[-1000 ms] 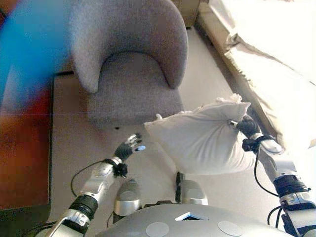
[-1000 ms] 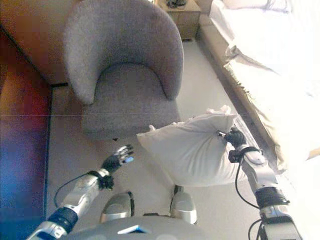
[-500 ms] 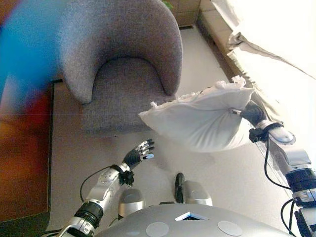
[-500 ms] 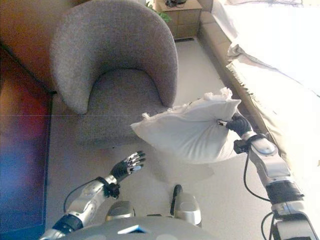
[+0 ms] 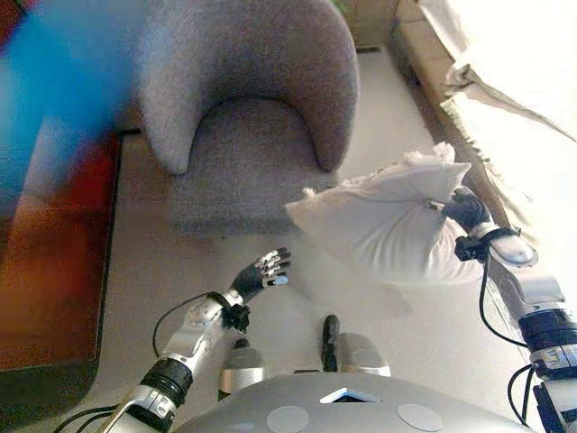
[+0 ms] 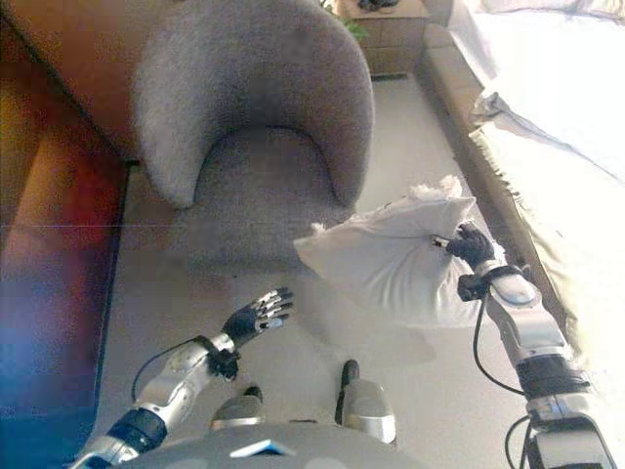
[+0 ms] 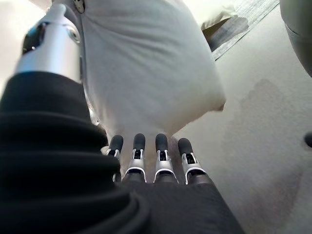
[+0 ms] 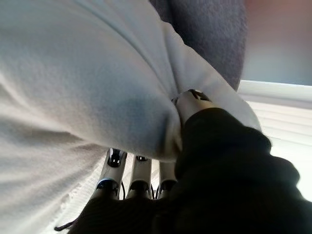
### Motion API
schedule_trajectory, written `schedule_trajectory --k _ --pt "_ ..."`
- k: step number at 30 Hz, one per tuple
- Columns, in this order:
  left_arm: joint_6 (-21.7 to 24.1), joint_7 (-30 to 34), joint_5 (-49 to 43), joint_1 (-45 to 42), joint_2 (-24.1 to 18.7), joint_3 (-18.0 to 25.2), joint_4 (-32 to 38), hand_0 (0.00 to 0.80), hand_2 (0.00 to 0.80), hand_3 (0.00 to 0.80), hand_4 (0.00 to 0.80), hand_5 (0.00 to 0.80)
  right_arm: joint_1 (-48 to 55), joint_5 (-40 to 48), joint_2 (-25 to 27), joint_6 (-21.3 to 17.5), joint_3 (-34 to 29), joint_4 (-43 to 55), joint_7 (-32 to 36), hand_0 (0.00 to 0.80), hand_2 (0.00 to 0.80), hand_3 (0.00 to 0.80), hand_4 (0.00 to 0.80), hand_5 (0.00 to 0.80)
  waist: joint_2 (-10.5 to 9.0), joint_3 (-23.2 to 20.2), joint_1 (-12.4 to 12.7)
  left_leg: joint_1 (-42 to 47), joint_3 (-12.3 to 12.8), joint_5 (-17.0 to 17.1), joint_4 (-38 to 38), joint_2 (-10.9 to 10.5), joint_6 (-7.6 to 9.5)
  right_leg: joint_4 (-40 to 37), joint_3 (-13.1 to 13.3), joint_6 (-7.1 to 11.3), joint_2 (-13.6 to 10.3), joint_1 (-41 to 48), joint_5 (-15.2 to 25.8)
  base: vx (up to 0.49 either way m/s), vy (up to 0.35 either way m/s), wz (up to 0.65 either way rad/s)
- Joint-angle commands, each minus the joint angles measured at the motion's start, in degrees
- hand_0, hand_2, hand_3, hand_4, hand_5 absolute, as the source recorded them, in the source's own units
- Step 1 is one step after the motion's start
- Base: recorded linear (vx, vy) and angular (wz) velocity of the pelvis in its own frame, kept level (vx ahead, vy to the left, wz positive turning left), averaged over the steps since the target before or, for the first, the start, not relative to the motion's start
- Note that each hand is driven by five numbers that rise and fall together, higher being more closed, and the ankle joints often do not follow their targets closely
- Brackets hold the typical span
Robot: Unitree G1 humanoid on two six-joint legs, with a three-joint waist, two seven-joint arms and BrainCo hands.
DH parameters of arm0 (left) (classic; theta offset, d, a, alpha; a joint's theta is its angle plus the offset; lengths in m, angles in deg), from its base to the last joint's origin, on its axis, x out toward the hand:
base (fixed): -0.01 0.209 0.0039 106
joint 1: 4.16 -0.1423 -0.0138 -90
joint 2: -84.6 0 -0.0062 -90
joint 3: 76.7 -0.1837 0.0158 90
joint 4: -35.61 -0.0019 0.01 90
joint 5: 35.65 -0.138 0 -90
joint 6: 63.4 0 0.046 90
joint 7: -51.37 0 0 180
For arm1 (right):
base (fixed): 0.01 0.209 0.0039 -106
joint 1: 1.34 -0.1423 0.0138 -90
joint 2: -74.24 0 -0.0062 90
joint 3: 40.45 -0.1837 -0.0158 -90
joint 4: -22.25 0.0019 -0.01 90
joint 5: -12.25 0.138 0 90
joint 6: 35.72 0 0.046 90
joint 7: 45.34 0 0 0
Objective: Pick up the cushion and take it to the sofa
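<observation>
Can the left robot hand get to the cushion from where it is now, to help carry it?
Probably yes. The left robot hand is open and holds nothing, with only bare floor between it and the cushion, which hangs from the right robot hand in front of the grey armchair.

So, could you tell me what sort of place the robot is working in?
Probably a bedroom or hotel room: a grey armchair, a bed with white bedding and a small wooden cabinet stand on pale carpet.

left hand: silver fingers with dark tips extended straight, palm empty, arm reaching forward from lower left, held low | right hand: dark ribbed cover raised at right, fingers pinched into the white fabric cushion, forearm angled upward
</observation>
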Motion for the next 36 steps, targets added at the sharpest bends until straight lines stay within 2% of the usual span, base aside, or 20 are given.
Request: schedule_trajectory --k 1,3,8,11,13,15,17,18,20,21,23,26,28,32,36 --pt "2.2 0.9 0.9 1.9 -0.1 -1.2 3.0 0.000 0.000 0.000 0.000 0.000 -6.2 2.5 0.2 -6.4 -4.3 6.8 0.2 0.800 0.800 0.800 0.800 0.800 -2.52 -1.1 -1.6 -3.2 3.6 -0.1 1.3 -5.0 5.82 1.8 1.1 1.86 0.6 3.6 -4.0 0.173 0.159 -0.29" --pt "2.2 -0.2 1.2 2.0 -0.6 -1.4 3.5 0.000 0.000 0.000 0.000 0.000 -3.6 2.3 -0.5 -7.2 -5.5 7.9 1.0 0.800 0.800 0.800 0.800 0.800 -2.27 -1.7 -2.4 -2.7 4.6 0.0 0.1 -5.4 6.55 2.6 1.7 2.55 0.5 2.7 -3.5 0.118 0.139 -0.38" --pt "0.6 -2.0 2.3 4.1 -1.4 -0.5 2.5 0.000 0.000 0.000 0.000 0.000 -5.4 2.7 -2.3 -8.2 -4.8 5.5 1.3 0.800 0.800 0.800 0.800 0.800 -2.53 -0.4 -2.5 -2.3 4.0 -0.4 -1.4 -6.3 8.17 8.9 2.9 5.20 -0.9 -2.2 -0.1 0.076 0.108 -0.29" --pt "0.7 -1.0 1.5 2.3 -1.7 0.6 3.3 0.000 0.000 0.000 0.000 0.000 -5.2 2.5 -1.8 -6.1 -4.5 7.1 1.4 0.800 0.800 0.800 0.800 0.800 -2.67 -0.2 -2.1 -2.7 4.4 -1.2 0.4 -6.4 8.64 8.6 3.0 5.14 -1.4 -1.2 -0.8 0.101 0.078 -0.22" --pt "0.5 -1.0 1.3 1.7 -1.8 0.8 4.4 0.000 0.000 0.000 0.000 0.000 -4.9 1.8 -2.2 -6.5 -4.5 6.8 1.5 0.800 0.800 0.800 0.800 0.800 -2.89 0.0 -1.6 -3.4 4.6 -2.0 1.6 -6.8 9.23 9.1 2.7 5.20 -2.1 -1.4 0.0 0.042 0.071 -0.42" --pt "0.7 -1.6 1.1 1.6 -2.0 0.5 4.9 0.000 0.000 0.000 0.000 0.000 -5.5 1.7 -2.9 -7.8 -3.8 5.8 1.8 0.800 0.800 0.800 0.800 0.800 -3.04 0.6 -0.5 -4.0 5.1 -2.7 2.6 -7.4 10.04 11.7 0.8 5.16 -4.1 -1.9 1.7 0.027 0.106 -0.51" --pt "1.4 -2.2 1.6 0.8 -2.3 1.1 4.9 0.000 0.000 0.000 0.000 0.000 -6.8 1.4 -4.0 -8.2 -3.1 5.0 2.7 0.800 0.800 0.800 0.800 0.800 -2.60 1.4 1.5 -4.2 7.3 -3.0 3.6 -7.2 10.48 17.2 -3.8 4.84 -7.8 -2.0 3.6 0.002 0.129 -1.07" --pt "1.8 -2.5 1.5 0.6 -2.3 1.2 4.7 0.000 0.000 0.000 0.000 0.000 -7.4 1.4 -4.4 -8.2 -2.5 4.8 2.5 0.800 0.800 0.800 0.800 0.800 -2.38 1.6 2.2 -4.3 8.2 -3.1 3.9 -6.8 10.67 19.0 -4.9 4.82 -9.3 -2.2 5.3 -0.009 0.106 -1.13" --pt "1.5 -1.9 1.7 0.8 -2.3 1.6 4.3 0.000 0.000 0.000 0.000 0.000 -8.0 1.0 -4.8 -7.5 -1.4 4.9 1.9 0.800 0.800 0.800 0.800 0.800 -2.37 2.3 2.6 -3.2 9.1 -3.3 3.5 -6.3 10.93 22.2 -3.8 6.03 -11.4 -4.0 9.4 0.036 0.051 -0.52" --pt "1.1 -1.8 1.8 1.2 -2.3 1.5 4.2 0.000 0.000 0.000 0.000 0.000 -7.8 0.7 -5.0 -7.3 -1.2 5.1 1.8 0.800 0.800 0.800 0.800 0.800 -2.56 2.3 2.1 -2.8 8.8 -3.2 3.2 -6.1 10.82 21.4 -2.5 6.63 -11.4 -5.6 11.3 0.102 -0.023 -0.28" --pt "0.8 -2.3 2.7 1.8 -2.3 0.5 4.0 0.000 0.000 0.000 0.000 0.000 -6.5 0.4 -5.2 -8.1 -1.3 5.0 1.9 0.800 0.800 0.800 0.800 0.800 -3.07 2.6 0.7 -1.9 7.6 -3.4 3.3 -5.9 10.41 17.0 -0.1 7.24 -10.0 -7.2 12.1 0.151 -0.078 -0.03" --pt "0.8 -2.8 2.6 2.9 -1.8 -0.7 3.0 0.000 0.000 0.000 0.000 0.000 -6.2 1.3 -4.8 -8.4 -1.9 4.4 1.6 0.800 0.800 0.800 0.800 0.800 -4.63 3.3 -0.7 -0.8 4.6 -5.4 4.3 -6.3 9.85 6.1 2.3 8.74 -8.5 -9.6 13.8 0.181 -0.136 0.23" --pt "0.7 -3.0 2.0 3.0 -1.8 -1.6 3.3 0.000 0.000 0.000 0.000 0.000 -6.7 2.6 -3.7 -8.2 -2.5 3.7 2.2 0.800 0.800 0.800 0.800 0.800 -5.05 3.9 -1.1 0.3 3.3 -6.4 4.5 -6.1 9.55 0.0 0.8 9.32 -7.6 -12.0 13.6 0.182 -0.086 0.16" --pt "1.6 -3.7 1.1 1.9 -1.9 -2.4 3.9 0.000 0.000 0.000 0.000 0.000 -7.2 4.0 -2.1 -7.7 -2.1 3.8 3.9 0.800 0.800 0.800 0.800 0.800 -5.69 4.5 -1.1 2.7 2.7 -7.4 4.2 -6.0 9.47 -6.9 -2.8 9.76 -6.2 -13.3 14.6 0.166 -0.047 0.32" --pt "2.2 -1.6 -0.3 1.2 -2.4 -3.0 3.7 0.000 0.000 0.000 0.000 0.000 -7.7 4.2 -1.3 -6.9 -1.5 3.7 5.0 0.800 0.800 0.800 0.800 0.800 -5.83 4.3 -1.0 3.9 1.8 -8.5 5.2 -5.9 10.03 -6.1 -0.3 9.91 -7.4 -12.3 16.6 0.198 -0.055 0.73"
